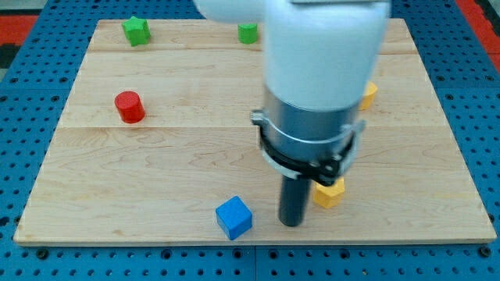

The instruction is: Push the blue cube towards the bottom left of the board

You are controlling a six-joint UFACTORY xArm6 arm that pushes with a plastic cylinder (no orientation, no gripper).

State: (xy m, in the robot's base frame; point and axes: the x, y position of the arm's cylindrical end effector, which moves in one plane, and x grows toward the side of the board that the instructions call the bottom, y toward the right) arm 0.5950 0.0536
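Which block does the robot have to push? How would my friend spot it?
Look along the wooden board's bottom edge, near the middle. The blue cube sits there, just to the view's left of my tip, not touching. It is the only blue block; the yellow block lies on the tip's other side.

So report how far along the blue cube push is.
Done: the small blue cube already sits near the wooden board's bottom edge, left of centre. In hand: my tip stands just to its right. Left: pushing it further left to the corner.

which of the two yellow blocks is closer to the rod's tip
The yellow block low on the board, touching or almost touching my tip on its right. The other yellow block sits higher up, half hidden behind the arm.
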